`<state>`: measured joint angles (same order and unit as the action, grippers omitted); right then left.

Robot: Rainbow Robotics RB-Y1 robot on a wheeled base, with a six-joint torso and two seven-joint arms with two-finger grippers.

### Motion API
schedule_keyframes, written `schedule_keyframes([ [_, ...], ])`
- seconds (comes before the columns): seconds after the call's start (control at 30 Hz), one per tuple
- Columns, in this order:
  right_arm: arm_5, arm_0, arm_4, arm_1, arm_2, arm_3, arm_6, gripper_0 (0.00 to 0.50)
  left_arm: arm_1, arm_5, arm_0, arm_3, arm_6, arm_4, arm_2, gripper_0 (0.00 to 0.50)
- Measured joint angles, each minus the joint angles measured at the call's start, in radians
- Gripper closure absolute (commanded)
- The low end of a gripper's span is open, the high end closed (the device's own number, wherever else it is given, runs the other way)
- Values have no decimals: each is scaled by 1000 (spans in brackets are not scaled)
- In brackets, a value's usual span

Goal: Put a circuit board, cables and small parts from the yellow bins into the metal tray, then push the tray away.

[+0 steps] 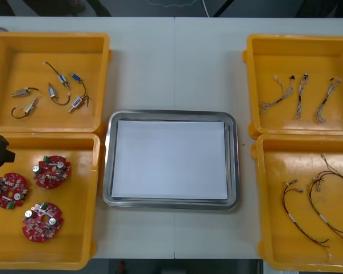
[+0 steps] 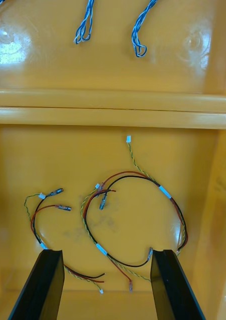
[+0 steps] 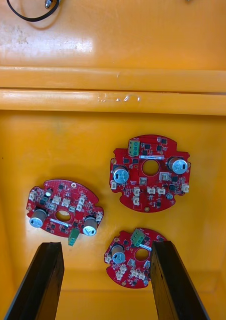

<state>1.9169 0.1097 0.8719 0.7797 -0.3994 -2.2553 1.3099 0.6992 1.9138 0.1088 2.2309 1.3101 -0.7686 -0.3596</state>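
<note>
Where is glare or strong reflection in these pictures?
Right wrist view: glare patches on the far bin, near the blue and white cables. Left wrist view: a shiny streak on the bin wall. Front view: the metal tray gleams at its rim.

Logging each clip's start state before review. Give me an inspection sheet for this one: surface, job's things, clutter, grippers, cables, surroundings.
Surface: light table, no marks seen.
Job's things: metal tray at centre, white inside, nothing in it; three circuit boards in the near left bin; small metal parts in the far left bin.
Clutter: nothing seen.
Grippers: left gripper open above the circuit boards; right gripper open above the red and yellow cables.
Cables: three twisted blue and white cables in the far right bin; red and yellow cables in the near right bin.
Surroundings: nothing seen.
</note>
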Motion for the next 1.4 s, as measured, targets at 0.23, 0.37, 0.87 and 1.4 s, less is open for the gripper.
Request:
schedule_keyframes([
  [0.23,0,-1,0,3,-2,1,0,0,0,0,0,0,0,0,0,0],
  [0.37,0,-30,9,19,-19,1,0,0,-4,0,-15,-1,0,0,1,0],
  [0.87,-113,-253,109,89,-112,1,3,0,-3,-15,-103,-1,0,-18,1,0],
  [1.4,-482,-391,59,178,4,48,208,0,26,-323,-278,-5,25,-25,53,0],
])
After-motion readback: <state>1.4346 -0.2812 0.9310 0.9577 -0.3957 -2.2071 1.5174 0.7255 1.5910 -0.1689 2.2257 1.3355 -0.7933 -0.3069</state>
